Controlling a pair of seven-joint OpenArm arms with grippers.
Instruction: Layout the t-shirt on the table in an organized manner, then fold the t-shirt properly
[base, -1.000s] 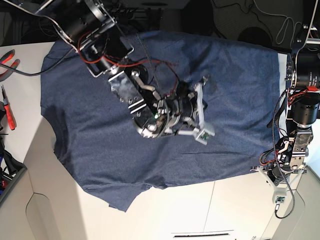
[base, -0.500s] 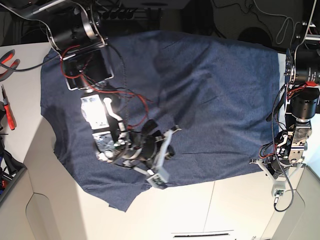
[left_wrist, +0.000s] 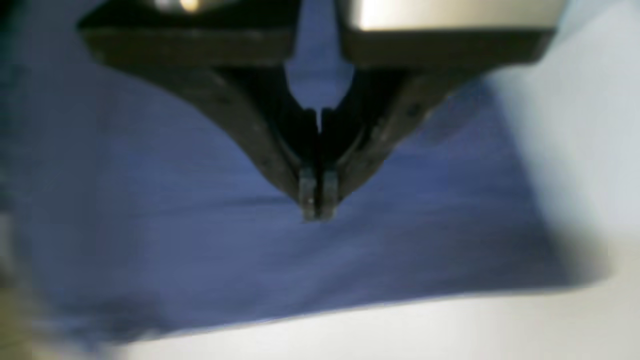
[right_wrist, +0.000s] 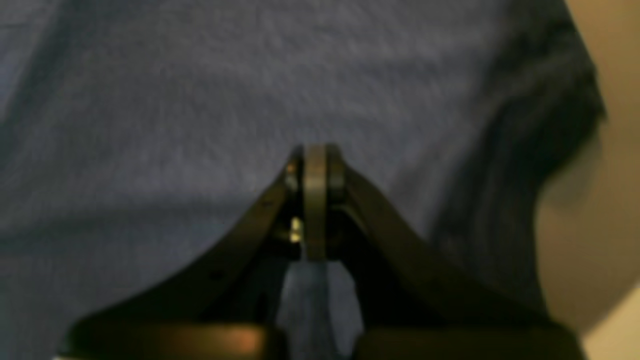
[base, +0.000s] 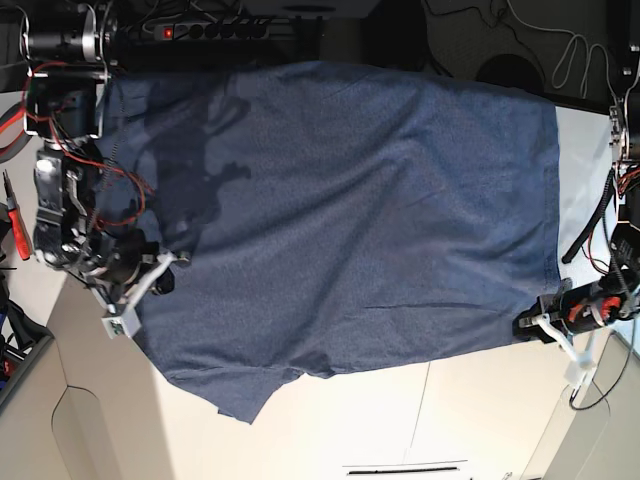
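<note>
the t-shirt lies spread across the table, mostly flat, with a sleeve poking out toward the near edge and a few soft ripples in the cloth. the right gripper sits low at one side edge of the shirt, its jaws clenched together with nothing visibly caught between them. the left gripper is at the opposite lower corner, jaws likewise pressed tight, tips just over the blue cloth near its hem; i can't make out any fabric pinched there either. the risk i see: if either closed tip drags across the cloth, it could bunch the hem or pull the shirt crooked, spoiling the layout before folding.
</note>
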